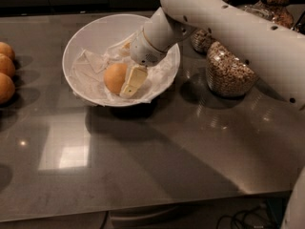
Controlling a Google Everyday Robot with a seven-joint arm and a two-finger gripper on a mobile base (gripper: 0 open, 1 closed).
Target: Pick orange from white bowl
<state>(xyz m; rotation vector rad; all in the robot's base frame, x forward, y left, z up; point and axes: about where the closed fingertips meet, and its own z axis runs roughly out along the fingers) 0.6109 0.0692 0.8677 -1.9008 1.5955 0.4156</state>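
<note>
The orange lies in the white bowl, on a crumpled white paper sheet, toward the bowl's front. My gripper reaches down into the bowl from the upper right. One cream finger lies against the orange's right side. The other finger is partly visible beyond the fruit.
Three more oranges sit at the left edge of the dark counter. Glass jars of brown cereal stand right of the bowl, under my arm. The counter's front edge runs along the bottom.
</note>
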